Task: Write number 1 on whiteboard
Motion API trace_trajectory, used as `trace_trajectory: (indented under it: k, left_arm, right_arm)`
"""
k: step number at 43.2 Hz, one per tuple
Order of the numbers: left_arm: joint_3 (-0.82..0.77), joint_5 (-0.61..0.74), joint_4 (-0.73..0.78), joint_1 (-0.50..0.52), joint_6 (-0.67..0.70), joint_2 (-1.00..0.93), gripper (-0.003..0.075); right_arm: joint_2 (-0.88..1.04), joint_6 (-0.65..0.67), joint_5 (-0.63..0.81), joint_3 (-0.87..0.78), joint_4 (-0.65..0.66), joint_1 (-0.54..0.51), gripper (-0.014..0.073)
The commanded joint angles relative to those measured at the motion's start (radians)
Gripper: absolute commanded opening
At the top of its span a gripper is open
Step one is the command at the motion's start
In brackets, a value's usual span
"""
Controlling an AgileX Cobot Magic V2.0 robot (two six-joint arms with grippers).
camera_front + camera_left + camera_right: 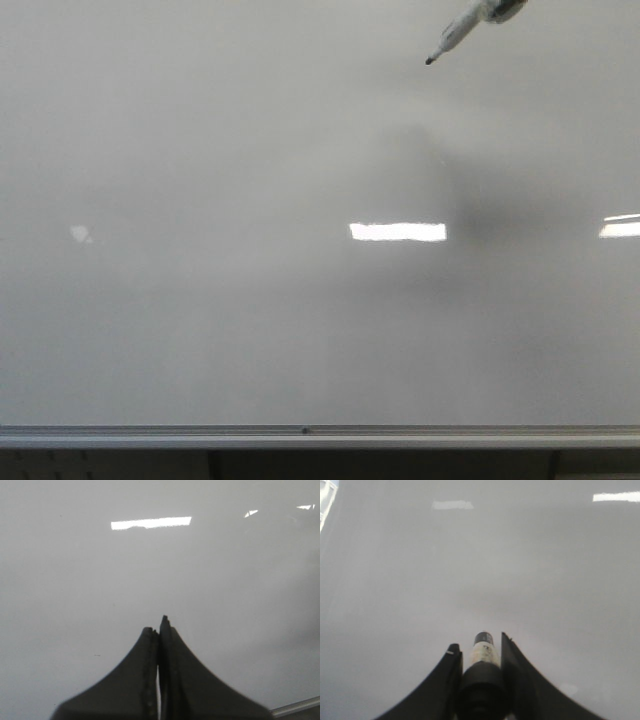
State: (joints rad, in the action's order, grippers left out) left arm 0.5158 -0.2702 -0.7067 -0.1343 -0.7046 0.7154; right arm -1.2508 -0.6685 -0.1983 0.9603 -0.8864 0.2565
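The whiteboard [200, 320] is a glossy pale grey board that fills the front view, with a silver rail [300, 435] along its near edge. No black stroke of a number 1 shows on it in any view. A marker [462, 30] with a black tip pointing down-left comes in at the top right of the front view, its tip above the board. My right gripper [479, 647] is shut on the marker [483, 652]. My left gripper [159, 625] is shut and empty over bare board [150, 570].
Bright rectangular light reflections lie on the board, one at the middle [397, 232] and one at the right edge [620, 228]. A soft dark shadow [490, 215] lies on the board below the marker. A small pale smudge [80, 234] sits at the left.
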Motion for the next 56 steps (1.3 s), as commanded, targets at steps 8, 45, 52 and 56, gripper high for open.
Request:
trace_trajectory:
  k: [8, 45, 52, 56]
  left_arm:
    - [0.028, 0.062, -0.026, 0.003, 0.009, -0.005, -0.002]
    - [0.028, 0.062, -0.026, 0.003, 0.009, -0.005, -0.002]
    - [0.028, 0.062, -0.026, 0.003, 0.009, -0.005, -0.002]
    - [0.028, 0.062, -0.026, 0.003, 0.009, -0.005, -0.002]
  right_arm:
    - [-0.066, -0.039, 0.053, 0.134, -0.012, -0.005, -0.0065]
    - [-0.124, -0.077, 0.088, 0.137, 0.016, -0.005, -0.006]
    - [-0.124, -0.077, 0.081, 0.131, 0.016, -0.005, -0.006]
    - [-0.124, -0.077, 0.081, 0.117, 0.016, -0.005, -0.006]
